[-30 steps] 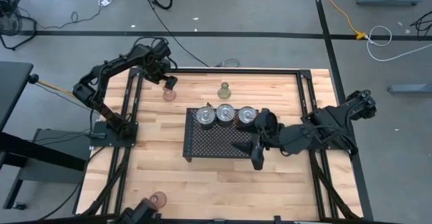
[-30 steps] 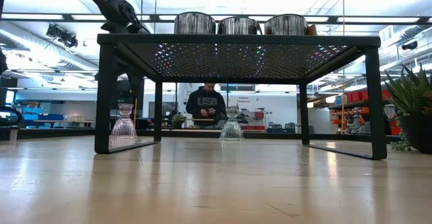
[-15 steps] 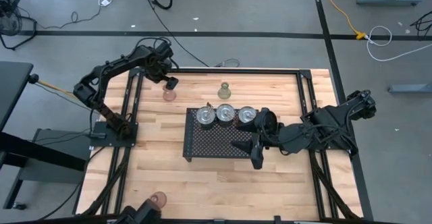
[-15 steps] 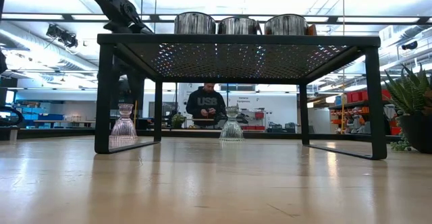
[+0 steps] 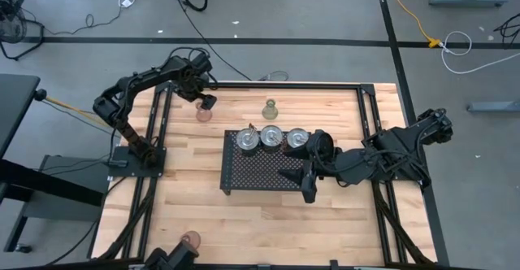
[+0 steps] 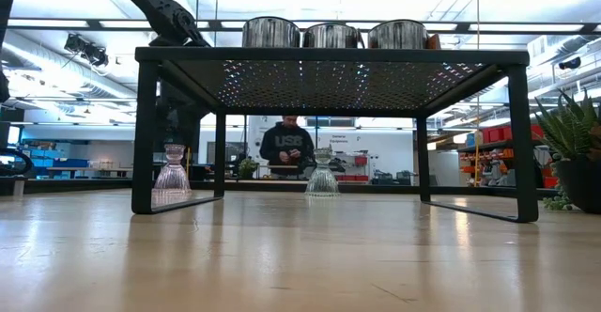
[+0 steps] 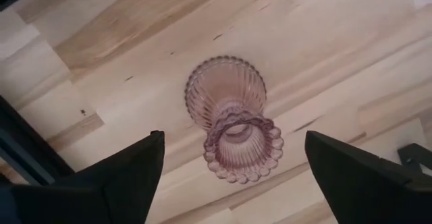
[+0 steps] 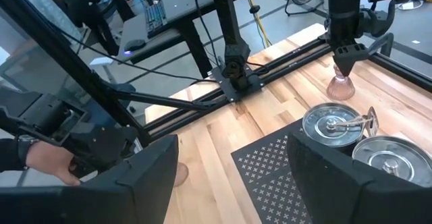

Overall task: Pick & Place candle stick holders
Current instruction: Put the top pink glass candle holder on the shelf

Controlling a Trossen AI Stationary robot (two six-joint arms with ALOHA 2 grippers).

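Step in hand looks like the pickup of a pink glass holder [image 7: 233,126] at the far left of the table [image 5: 341,221]. Left gripper [image 5: 206,101] hangs right over it, pointing down. In the left wrist view the two fingers [image 7: 121,180] stand wide apart on either side of the glass, no contact showing, nothing held. Holder stands upright on bare wood, left of the black tray [image 5: 260,172].

Next move, as I judge it: come lower so the pads flank the narrow waist, then squeeze, lift, carry to the tray. Ribbed glass, likely slippery; an off-centre pinch could tip it.

Right gripper [image 5: 309,190] waits high above the tray's near right corner. Its fingers [image 8: 344,177] sit partly apart in the right wrist view, with nothing between them.

Three silver dish holders [image 5: 271,137] sit in a row on the far edge of the tray. Olive-green glass holder [image 5: 270,107] stands on the wood just beyond the tray. Second pink holder [image 5: 191,240] is at the near left edge of the table. A person [image 6: 286,148] stands in the room behind.
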